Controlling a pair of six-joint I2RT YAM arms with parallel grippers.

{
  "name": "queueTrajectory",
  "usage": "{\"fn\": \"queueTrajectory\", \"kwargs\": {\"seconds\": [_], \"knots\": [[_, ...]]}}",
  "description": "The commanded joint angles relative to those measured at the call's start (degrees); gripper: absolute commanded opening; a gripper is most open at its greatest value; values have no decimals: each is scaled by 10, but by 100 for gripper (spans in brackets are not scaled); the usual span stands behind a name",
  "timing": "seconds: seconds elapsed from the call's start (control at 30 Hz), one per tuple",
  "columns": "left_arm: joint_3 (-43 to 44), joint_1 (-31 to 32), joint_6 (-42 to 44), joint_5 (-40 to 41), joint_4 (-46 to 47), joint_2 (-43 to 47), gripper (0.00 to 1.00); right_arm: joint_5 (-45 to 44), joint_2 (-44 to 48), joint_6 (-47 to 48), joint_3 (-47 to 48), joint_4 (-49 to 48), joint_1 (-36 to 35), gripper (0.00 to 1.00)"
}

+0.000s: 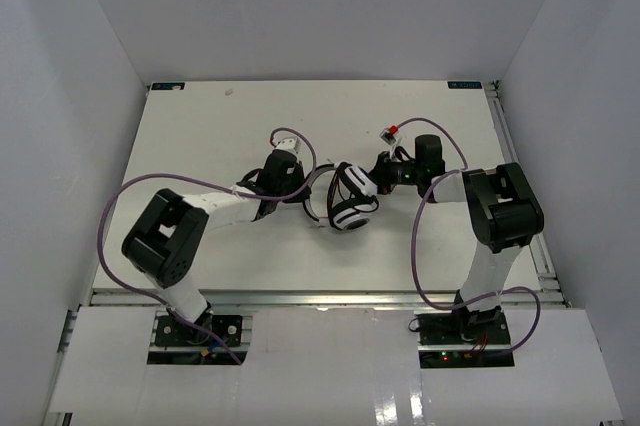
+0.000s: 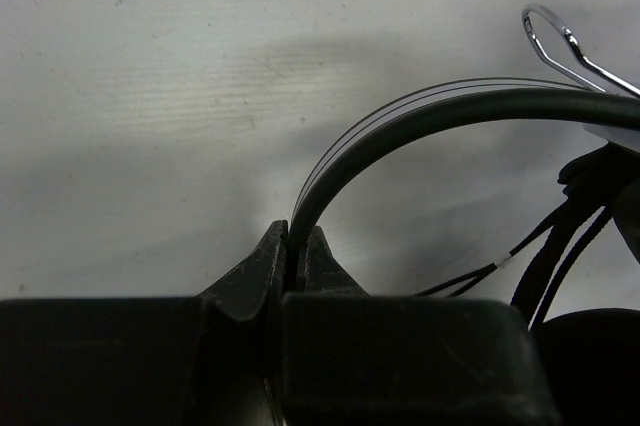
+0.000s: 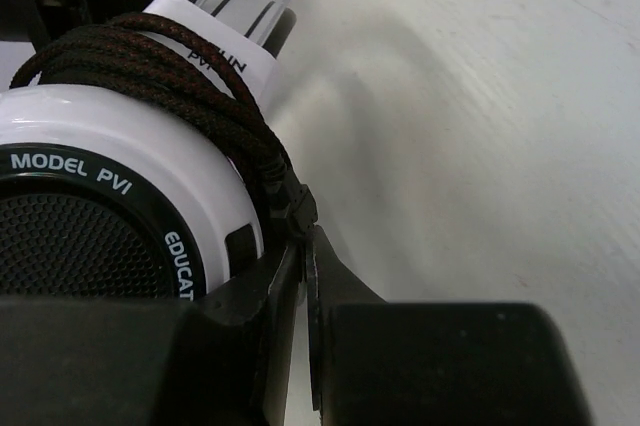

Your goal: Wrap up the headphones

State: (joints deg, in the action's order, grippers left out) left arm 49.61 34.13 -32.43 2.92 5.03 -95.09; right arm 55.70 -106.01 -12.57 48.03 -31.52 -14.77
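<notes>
From above, the headphones (image 1: pixel 350 208) are being held up over the middle of the white table (image 1: pixel 200 126), between the two arms' wrists. They are showing a black headband and black pads.

In the left wrist view, the left gripper (image 2: pixel 297 238) is squeezing fully closed on a dark curved strand of the headphones. Whether that strand is band or cord I cannot tell. It is arching up from the fingertips and running off to the right, with thin lines following alongside it.

In the right wrist view, a white ear cup (image 3: pixel 120 131) is filling the left side, and a braided dark cord (image 3: pixel 170 76) is winding over it. "MODEL PVI" and a cut-off "EDUCAT" are showing on the black ring. The right gripper (image 3: pixel 303 234) is opening to a thin slit, its tips appearing to pinch the cord's end piece right against the cup
</notes>
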Motion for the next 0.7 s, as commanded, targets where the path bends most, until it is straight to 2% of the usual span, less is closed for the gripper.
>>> {"fn": "queueTrajectory", "kwargs": {"seconds": [0.0,0.33,0.37,0.43,0.53,0.67], "knots": [[63,-20,-7,53,72,-39,0,31,-22,-53,33,-50,-2,14],[137,-28,9,65,25,-130,0,6,-75,-89,46,-48,24,25],[143,-28,9,64,19,-137,0,3,-73,-89,43,-47,28,30],[149,-28,10,64,10,-145,0,-5,-66,-88,38,-42,40,47],[158,-28,10,62,-2,-153,0,-20,-47,-72,36,-18,52,63],[170,-28,5,61,-18,-160,0,-37,-19,-43,35,23,65,69]]}}
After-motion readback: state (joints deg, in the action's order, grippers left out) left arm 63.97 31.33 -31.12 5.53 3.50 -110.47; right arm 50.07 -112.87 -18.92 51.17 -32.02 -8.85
